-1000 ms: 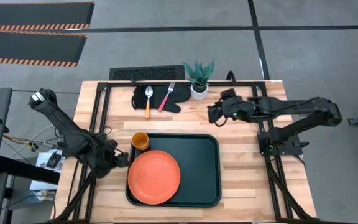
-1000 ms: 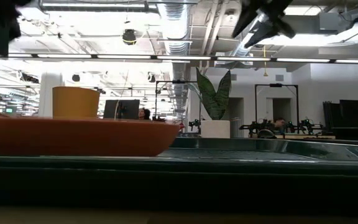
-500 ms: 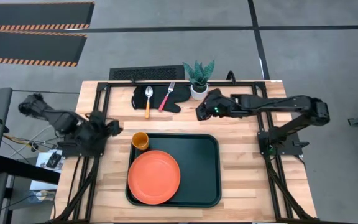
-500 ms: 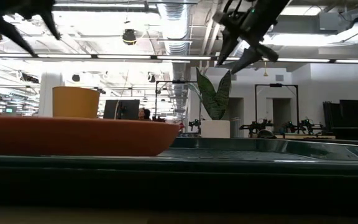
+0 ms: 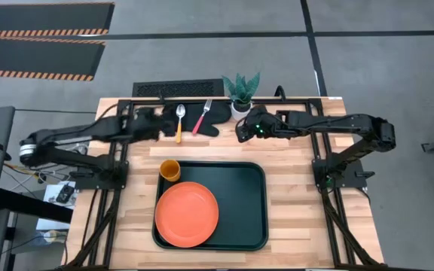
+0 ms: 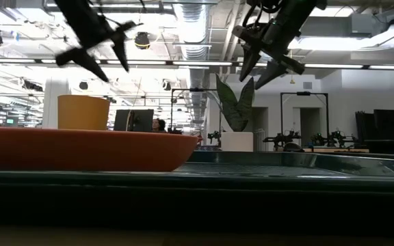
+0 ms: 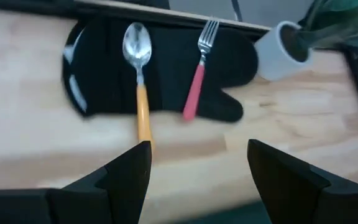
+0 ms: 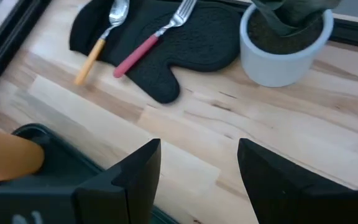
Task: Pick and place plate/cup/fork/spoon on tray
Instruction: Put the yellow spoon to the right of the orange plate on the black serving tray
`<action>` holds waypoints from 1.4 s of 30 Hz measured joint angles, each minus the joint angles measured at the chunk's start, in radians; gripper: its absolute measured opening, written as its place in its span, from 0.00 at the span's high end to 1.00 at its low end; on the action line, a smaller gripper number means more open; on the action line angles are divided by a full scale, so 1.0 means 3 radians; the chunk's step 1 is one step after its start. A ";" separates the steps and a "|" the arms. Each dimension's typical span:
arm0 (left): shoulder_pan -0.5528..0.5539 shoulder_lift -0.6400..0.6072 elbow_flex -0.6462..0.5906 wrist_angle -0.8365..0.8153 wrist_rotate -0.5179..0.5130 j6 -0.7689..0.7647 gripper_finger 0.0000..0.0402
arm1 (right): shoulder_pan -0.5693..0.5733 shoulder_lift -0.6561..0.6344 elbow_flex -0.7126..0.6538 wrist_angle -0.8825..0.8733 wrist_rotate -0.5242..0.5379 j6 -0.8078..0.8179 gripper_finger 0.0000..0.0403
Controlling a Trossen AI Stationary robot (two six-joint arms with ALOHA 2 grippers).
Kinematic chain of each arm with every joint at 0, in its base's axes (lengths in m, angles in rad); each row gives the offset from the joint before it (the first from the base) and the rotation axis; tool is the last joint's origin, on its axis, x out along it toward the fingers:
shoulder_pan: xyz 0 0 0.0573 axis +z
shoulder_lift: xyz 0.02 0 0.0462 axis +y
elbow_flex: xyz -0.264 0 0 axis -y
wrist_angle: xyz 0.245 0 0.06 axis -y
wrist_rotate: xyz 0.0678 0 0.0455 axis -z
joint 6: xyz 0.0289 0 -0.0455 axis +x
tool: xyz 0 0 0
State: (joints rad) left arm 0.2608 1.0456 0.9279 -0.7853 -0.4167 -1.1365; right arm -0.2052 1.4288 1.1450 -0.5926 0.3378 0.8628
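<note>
The orange plate [image 5: 187, 214] and the orange-yellow cup [image 5: 170, 170] stand on the dark green tray [image 5: 239, 203]. The spoon [image 5: 179, 120] and the fork [image 5: 201, 118] lie on a black oven mitt [image 5: 191, 120] at the table's far side; the spoon's handle end sticks out over the wood [image 7: 143, 130]. My left gripper [image 5: 157, 125] is open, above the table just left of the mitt. My right gripper [image 5: 241, 132] is open, above the table right of the mitt, near the plant pot.
A white pot with a green plant [image 5: 241, 98] stands at the far edge beside the mitt, close to my right gripper. Bare wood lies between the mitt and the tray and to the tray's right.
My left gripper has swung from the table's left near side, beside the tray, up toward the far edge and right, to beside the mitt. My right gripper has moved left toward the mitt and plant pot.
</note>
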 joint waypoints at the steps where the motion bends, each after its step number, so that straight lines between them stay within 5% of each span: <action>1: 0.0132 0.0114 -0.0001 0.0100 0.0057 0.0164 0.37 | 0.0009 -0.0001 0.0000 0.0007 0.0000 -0.0004 0.41; 11: 0.0865 0.1184 -0.0001 0.1061 0.0530 0.1213 0.37 | 0.0126 -0.0003 0.0000 -0.0143 -0.0115 -0.0023 0.41; 19: 0.1110 0.1857 -0.0001 0.1183 0.0743 0.1489 0.37 | 0.0213 -0.0003 0.0000 -0.0279 -0.0120 0.0026 0.41; 28: 0.1129 0.2164 -0.0001 0.1307 0.0806 0.1552 0.39 | 0.0221 -0.0003 0.0000 -0.0279 -0.0109 0.0036 0.41; 42: 0.1191 0.2244 0.0001 0.1333 0.0867 0.1532 0.77 | 0.0219 -0.0003 0.0000 -0.0295 -0.0097 -0.0028 0.41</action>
State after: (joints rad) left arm 0.6182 1.7187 0.9283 -0.3854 -0.1565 -0.6769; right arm -0.1394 1.4281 1.1450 -0.6811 0.3088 0.8543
